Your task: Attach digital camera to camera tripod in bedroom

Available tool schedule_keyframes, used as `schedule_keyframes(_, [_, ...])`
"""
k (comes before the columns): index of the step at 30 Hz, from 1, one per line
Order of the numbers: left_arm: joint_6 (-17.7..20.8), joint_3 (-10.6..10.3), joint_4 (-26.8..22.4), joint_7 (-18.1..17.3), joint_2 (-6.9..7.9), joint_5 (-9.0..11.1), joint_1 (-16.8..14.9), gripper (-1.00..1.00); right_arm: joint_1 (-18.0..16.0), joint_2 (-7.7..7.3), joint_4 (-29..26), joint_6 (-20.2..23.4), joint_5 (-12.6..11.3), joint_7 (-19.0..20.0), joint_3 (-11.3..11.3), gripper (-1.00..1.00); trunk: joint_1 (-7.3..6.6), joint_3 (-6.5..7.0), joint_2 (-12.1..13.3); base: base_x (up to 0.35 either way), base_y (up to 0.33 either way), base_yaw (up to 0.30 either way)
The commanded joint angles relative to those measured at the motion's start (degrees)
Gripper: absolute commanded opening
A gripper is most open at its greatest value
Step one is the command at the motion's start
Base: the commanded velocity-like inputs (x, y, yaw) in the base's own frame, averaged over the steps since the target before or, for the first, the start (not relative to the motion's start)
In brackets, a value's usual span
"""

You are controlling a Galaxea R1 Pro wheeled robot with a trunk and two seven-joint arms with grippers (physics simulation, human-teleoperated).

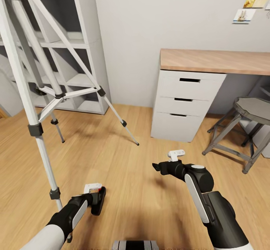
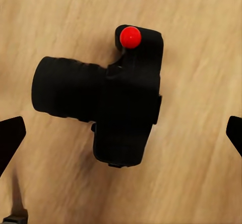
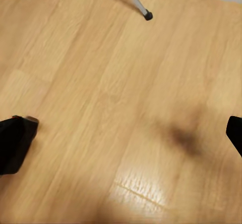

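Note:
The digital camera (image 2: 126, 108) lies on the light wood floor, black with a red round button, its lens barrel out to one side. My left gripper (image 2: 121, 133) hangs straight above it, open, one dark fingertip on each side and well apart from the body. In the head view my left gripper (image 1: 98, 201) is low near the floor, beside the nearest leg of the camera tripod (image 1: 35, 130). The tripod stands at the left on silver-white legs with black joints. My right gripper (image 1: 155, 166) is open over bare floor, and the right wrist view catches one tripod foot (image 3: 147, 15).
A white cube shelf (image 1: 88, 36) stands behind the tripod against the wall. A white drawer unit (image 1: 183, 107) under a wooden desktop (image 1: 213, 60) is at the right, with a grey stool (image 1: 251, 111) beside it. Small pictures (image 1: 249, 2) hang on the wall.

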Motion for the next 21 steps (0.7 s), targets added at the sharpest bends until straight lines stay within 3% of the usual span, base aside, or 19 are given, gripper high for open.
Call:
schedule_keyframes(1, [-0.1, -0.5, -0.1, 0.5, 0.07, 0.6, 0.0, 1.00, 0.0, -0.02, 0.0, 0.2, -0.2, 0.0, 0.0, 1.00, 0.01, -0.27, 0.0, 0.000, 0.000, 0.000])
schedule_keyframes(6, [-0.9, -0.5, -0.1, 0.5, 0.02, 0.5, -0.1, 1.00, 0.0, 0.02, 0.0, 0.1, -0.1, -0.2, 0.0, 1.00, 0.14, -1.38, -0.1, 0.000, 0.000, 0.000])
schedule_keyframes(15, [-4.0, -0.6, -0.1, 0.0, 0.64, 0.5, -0.1, 1.00, -0.1, -0.01, 0.0, -0.2, -0.1, -0.3, 0.0, 1.00, 0.14, -1.38, -0.1, 0.000, 0.000, 0.000])
schedule_keyframes(21, [-5.4, -2.2, -0.1, -0.9, 0.51, -0.3, -0.1, 1.00, -0.1, -0.04, 0.0, -0.2, -0.1, -0.3, 0.0, 1.00, 0.14, -1.38, -0.1, 0.000, 0.000, 0.000])
